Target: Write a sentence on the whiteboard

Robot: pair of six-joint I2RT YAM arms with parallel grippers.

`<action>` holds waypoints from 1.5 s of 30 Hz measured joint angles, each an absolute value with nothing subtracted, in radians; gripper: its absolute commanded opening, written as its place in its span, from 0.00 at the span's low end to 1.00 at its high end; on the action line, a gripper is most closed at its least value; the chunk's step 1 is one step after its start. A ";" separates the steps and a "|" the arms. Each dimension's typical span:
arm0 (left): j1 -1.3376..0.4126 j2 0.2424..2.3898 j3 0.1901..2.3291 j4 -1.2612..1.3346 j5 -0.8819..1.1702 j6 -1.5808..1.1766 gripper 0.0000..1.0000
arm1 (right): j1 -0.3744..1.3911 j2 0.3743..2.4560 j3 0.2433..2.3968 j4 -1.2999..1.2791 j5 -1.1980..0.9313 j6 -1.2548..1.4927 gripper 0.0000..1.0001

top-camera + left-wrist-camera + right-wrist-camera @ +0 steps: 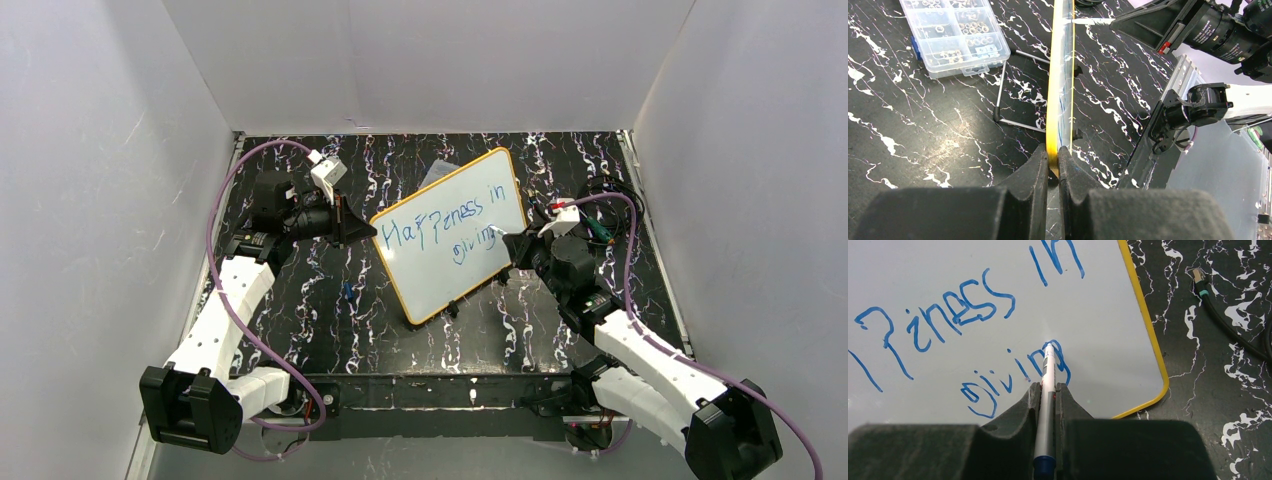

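Observation:
The whiteboard (450, 235), white with a yellow frame, stands tilted on a wire stand in the middle of the table. Blue lettering, the sentence (445, 228), reads "Happiness in giving" over two lines; the right wrist view shows "piness in" above "giving" (998, 382). My left gripper (368, 232) is shut on the board's left edge (1058, 100), which I see edge-on between the fingers (1053, 165). My right gripper (1048, 390) is shut on a white marker (1047, 390) with a blue end cap. The marker's tip touches the board at the last letter of "giving".
A clear plastic compartment box (953, 32) of small parts lies behind the board. The wire stand's legs (1003, 100) rest on the black marbled table (330, 310). A black cable (1228, 320) lies right of the board. White walls enclose the table.

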State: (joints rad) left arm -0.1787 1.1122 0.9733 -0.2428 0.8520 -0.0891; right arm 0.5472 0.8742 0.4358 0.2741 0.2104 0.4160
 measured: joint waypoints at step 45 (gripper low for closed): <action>-0.179 1.112 0.973 -0.241 0.854 -0.089 0.00 | 0.548 0.772 0.388 0.181 0.263 0.423 0.01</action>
